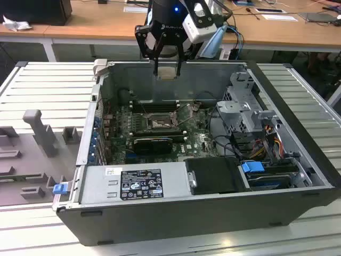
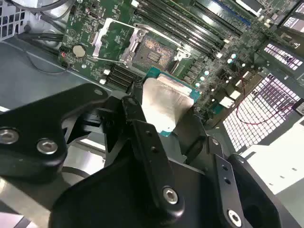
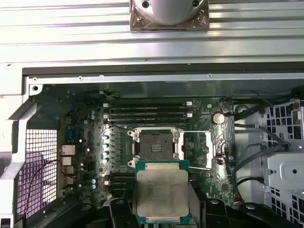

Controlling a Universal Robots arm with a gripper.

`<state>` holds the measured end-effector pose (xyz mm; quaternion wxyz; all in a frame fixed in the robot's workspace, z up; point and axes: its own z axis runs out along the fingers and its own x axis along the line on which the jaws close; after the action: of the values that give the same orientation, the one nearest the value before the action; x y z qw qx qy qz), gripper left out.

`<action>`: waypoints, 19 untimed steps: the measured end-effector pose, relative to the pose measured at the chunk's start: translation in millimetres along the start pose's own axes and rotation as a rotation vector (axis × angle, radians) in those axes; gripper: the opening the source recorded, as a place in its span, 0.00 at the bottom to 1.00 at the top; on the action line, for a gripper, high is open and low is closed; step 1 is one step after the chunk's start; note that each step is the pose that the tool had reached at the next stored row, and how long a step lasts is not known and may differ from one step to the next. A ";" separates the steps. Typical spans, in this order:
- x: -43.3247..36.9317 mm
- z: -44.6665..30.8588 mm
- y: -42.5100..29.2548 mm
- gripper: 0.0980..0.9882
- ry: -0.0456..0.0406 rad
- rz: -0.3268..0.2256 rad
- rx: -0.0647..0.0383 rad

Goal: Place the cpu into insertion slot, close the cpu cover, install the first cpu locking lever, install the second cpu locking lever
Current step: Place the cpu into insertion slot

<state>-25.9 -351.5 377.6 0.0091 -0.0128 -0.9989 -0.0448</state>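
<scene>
My gripper (image 1: 168, 68) hangs above the back of the open computer case, shut on the cpu (image 1: 167, 73), a flat square chip with a pale silvery top. In both wrist views the cpu (image 3: 163, 192) (image 2: 166, 102) sits between the black fingers (image 2: 135, 111), well above the green motherboard. The insertion slot (image 3: 154, 145) (image 2: 152, 54) (image 1: 160, 124) lies bare below it, a dark square socket with a metal edge. The cpu cover (image 3: 203, 148) (image 2: 114, 40), a thin silvery frame, is swung open to one side of the socket.
Long black memory slots (image 3: 147, 111) run beside the socket. The case wall (image 1: 176, 80) is just behind the gripper. A drive cage (image 1: 245, 106) and cables (image 1: 266, 141) fill the exterior view's right, a power supply (image 1: 136, 184) the front. A grey fixture (image 1: 37, 125) stands outside the case at the left.
</scene>
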 end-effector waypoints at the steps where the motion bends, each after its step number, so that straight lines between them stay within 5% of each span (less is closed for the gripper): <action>1: 0.0 0.0 0.0 0.48 -0.0002 0.003 0.000; 8: 0.0 0.1 0.0 0.48 -0.0118 0.131 -0.003; 19: -0.1 2.5 -0.4 0.48 -0.0185 0.207 -0.004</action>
<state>-25.9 -351.7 375.1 0.0044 -0.1166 -0.9921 -0.0455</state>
